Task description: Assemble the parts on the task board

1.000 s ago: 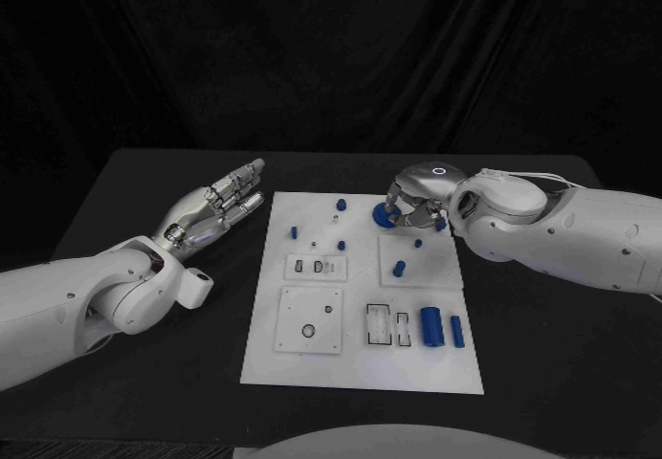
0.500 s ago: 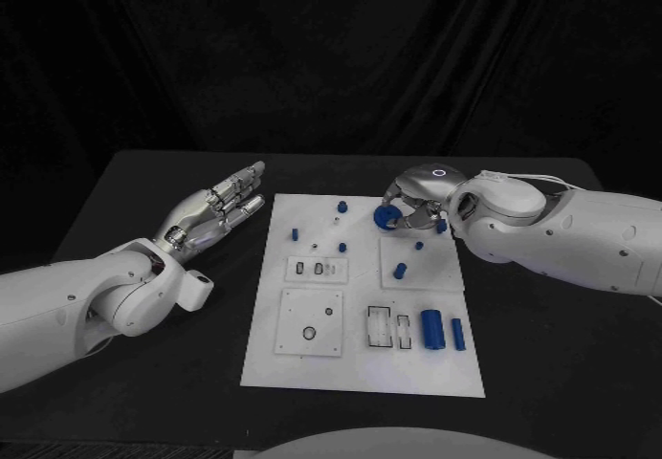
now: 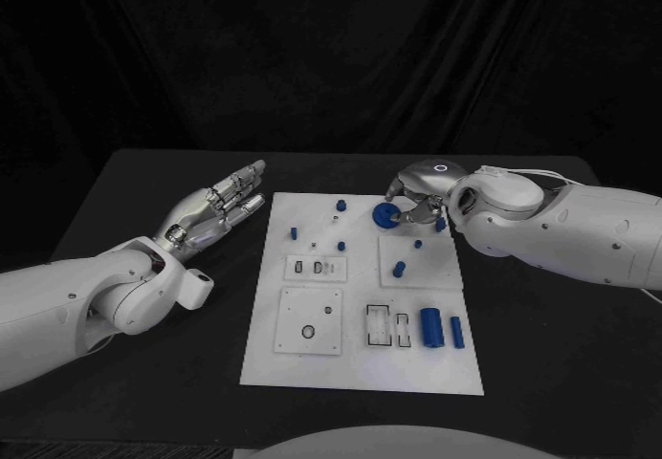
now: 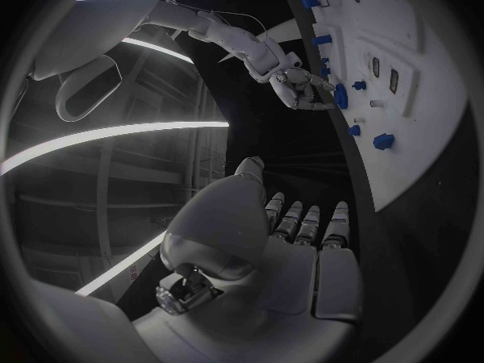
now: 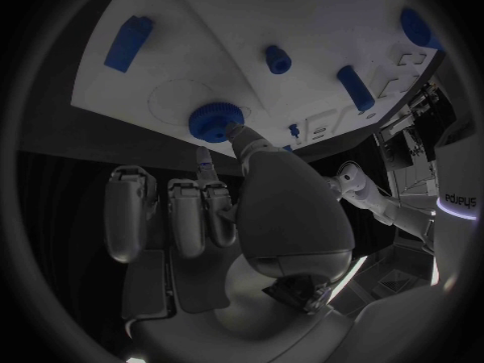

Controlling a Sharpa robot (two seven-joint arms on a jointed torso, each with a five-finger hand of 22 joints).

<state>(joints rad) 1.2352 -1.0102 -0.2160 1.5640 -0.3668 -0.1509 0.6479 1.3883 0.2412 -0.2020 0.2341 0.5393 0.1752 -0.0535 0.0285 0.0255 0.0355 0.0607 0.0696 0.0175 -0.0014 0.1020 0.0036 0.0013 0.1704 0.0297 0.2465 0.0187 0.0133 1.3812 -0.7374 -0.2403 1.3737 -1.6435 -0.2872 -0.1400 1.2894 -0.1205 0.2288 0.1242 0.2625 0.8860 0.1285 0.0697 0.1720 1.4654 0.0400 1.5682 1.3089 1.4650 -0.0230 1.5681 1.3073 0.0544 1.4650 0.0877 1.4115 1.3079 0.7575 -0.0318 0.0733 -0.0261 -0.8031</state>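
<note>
Blue round part [image 3: 385,214] pinched in right hand [image 3: 414,203] fingertips over task board [image 3: 359,359] far edge, left hand [image 3: 214,208] spread, empty

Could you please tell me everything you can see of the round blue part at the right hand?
The round blue part is a small disc-shaped piece with a ridged, knurled rim, seen best in the right wrist view; it looks like moulded plastic. It sits at the far end of the white task board, near the board's far edge. The right hand is at it, with a fingertip touching its rim; whether the other fingers close on it, I cannot tell. No other part touches it.
</note>
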